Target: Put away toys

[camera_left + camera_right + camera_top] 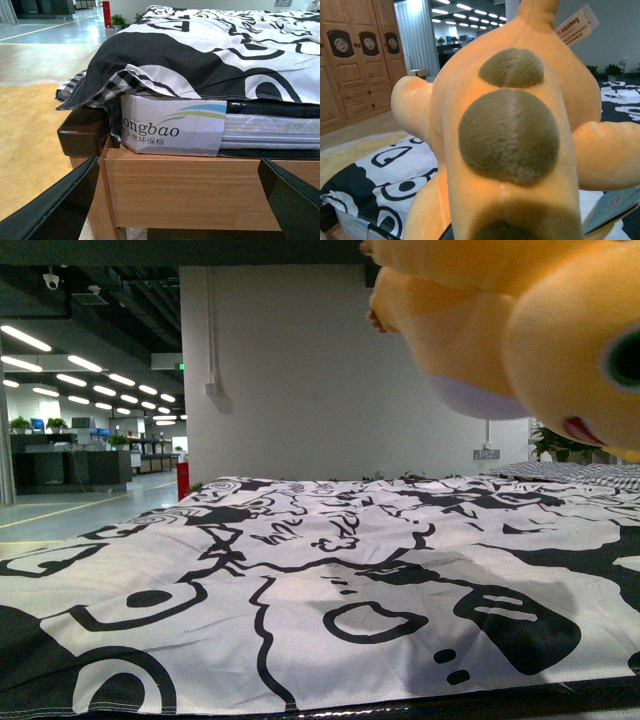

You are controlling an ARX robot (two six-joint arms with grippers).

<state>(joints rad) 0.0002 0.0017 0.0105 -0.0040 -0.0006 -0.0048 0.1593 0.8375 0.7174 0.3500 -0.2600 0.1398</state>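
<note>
At 1 o'clock in front view, plush toy (520,330) hangs above patterned bedspread (300,570). Left gripper (178,164) fingers apart, empty, facing bed frame (190,192). Right gripper hidden behind plush, holding it.

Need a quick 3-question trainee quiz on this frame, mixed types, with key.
1. True or false: the plush toy lies flat on the black-and-white bedspread.
2. The left hand is: A) open and empty, B) shut on the toy, C) shut on the bedspread.
3. What colour are the round bumps on the toy's back?

Key: 1 false, it hangs above the bedspread; 2 A; 3 olive.
</note>
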